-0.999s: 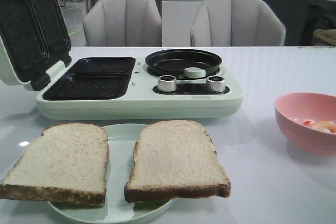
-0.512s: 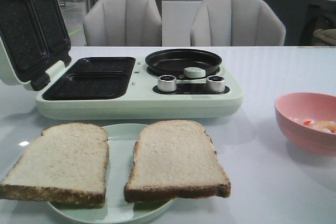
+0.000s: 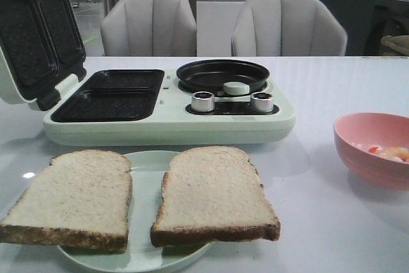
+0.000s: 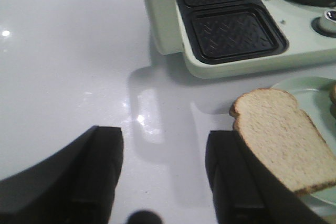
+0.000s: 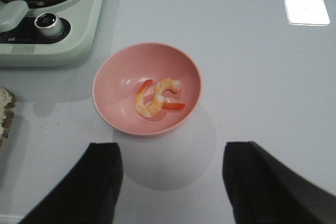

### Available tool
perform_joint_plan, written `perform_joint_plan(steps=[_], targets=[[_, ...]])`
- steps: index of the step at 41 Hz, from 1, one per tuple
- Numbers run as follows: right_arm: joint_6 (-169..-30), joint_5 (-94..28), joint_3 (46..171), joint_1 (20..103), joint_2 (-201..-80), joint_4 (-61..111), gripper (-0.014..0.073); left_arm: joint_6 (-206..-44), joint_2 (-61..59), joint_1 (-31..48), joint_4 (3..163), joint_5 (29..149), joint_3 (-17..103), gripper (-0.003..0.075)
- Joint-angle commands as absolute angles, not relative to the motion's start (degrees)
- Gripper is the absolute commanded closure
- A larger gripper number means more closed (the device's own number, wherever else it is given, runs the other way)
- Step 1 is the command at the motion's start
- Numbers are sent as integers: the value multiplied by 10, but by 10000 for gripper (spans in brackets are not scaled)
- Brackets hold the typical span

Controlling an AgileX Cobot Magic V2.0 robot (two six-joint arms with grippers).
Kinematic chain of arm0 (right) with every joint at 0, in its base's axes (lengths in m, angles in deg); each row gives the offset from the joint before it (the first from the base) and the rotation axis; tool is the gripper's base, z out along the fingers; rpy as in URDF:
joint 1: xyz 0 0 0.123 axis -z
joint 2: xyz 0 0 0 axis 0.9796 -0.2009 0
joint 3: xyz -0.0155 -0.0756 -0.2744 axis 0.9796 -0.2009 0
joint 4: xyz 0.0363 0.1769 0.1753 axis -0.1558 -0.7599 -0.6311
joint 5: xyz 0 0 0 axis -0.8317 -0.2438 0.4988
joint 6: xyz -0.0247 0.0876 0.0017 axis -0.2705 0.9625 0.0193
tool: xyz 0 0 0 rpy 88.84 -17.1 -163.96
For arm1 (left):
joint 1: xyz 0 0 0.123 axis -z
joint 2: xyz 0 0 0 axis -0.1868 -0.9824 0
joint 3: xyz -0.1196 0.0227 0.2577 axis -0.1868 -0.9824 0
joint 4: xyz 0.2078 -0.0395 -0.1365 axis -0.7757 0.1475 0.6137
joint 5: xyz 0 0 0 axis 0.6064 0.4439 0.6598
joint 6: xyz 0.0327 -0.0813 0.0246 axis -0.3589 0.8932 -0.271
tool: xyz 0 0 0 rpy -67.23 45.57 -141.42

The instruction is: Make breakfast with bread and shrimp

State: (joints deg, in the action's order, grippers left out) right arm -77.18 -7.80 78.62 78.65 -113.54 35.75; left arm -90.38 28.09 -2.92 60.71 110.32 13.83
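Both my left gripper (image 4: 160,182) and right gripper (image 5: 170,182) hang spread and empty; the bread (image 3: 214,193) overhangs its plate (image 3: 146,177) and may tip when grabbed, while the shrimp (image 5: 155,97) could slip in the pink bowl (image 5: 113,114)

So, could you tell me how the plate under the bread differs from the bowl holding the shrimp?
The plate is pale green, flat and shallow; the bowl is pink with deep, rounded walls. The plate carries two slices of bread that overhang its rim, while the bowl keeps its small curled shrimp well inside. The plate sits in front of the green cooker; the bowl stands off to its right. Both are round and rest on the white table.
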Motion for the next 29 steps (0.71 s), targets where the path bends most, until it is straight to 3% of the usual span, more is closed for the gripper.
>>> perform_joint_plan(steps=[1,7,17,29], targets=[[-776,-125,802,789,-1141,363,64,-968,258,9,637,1055,153,286],[-776,-125,802,789,-1141,363,64,-1015,215,114,616,1055,153,275],[-776,-125,802,789,-1141,363,64,-1015,105,279,505,1065,153,132],[-776,-125,802,789,-1141,363,64,-854,-35,433,254,1078,153,136]])
